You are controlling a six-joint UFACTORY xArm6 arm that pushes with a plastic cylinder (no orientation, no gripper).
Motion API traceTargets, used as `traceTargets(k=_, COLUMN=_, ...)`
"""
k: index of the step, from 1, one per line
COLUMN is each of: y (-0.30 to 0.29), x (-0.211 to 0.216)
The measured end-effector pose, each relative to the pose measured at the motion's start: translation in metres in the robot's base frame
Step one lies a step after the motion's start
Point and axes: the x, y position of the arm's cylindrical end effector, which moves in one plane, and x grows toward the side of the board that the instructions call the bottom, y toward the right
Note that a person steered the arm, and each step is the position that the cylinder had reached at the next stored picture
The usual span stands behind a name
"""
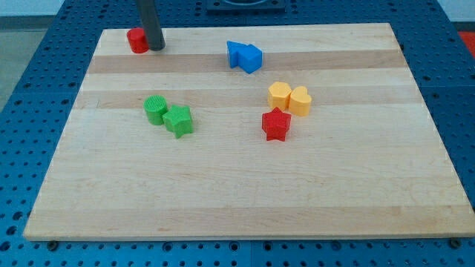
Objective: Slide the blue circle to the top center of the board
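camera view is showing my tip [155, 47] resting at the top left corner of the wooden board [237, 200], touching the red block [136, 40] on its right; no fingers exist, nothing is being held. two blue blocks [244, 56] are sitting together near the top edge's centre, shapes unclear. green circle [155, 108] is touching green star [179, 120]; two yellow blocks [289, 98] are sitting above red star [275, 124].

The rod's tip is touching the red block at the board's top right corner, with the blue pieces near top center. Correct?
Not quite: my tip meets the red block at the board's top left corner, as the camera view shows. The blue pieces do sit near top center.
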Motion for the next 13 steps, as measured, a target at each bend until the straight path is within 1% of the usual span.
traceTargets(k=2, y=0.002, x=0.079)
traceTargets(k=4, y=-0.013, x=0.167)
traceTargets(k=5, y=-0.012, x=0.200)
traceTargets(k=6, y=0.015, x=0.202)
traceTargets(k=7, y=0.026, x=0.192)
traceTargets(k=9, y=0.026, x=0.151)
traceTargets(k=10, y=0.020, x=0.130)
traceTargets(k=12, y=-0.033, x=0.120)
traceTargets(k=13, y=-0.034, x=0.106)
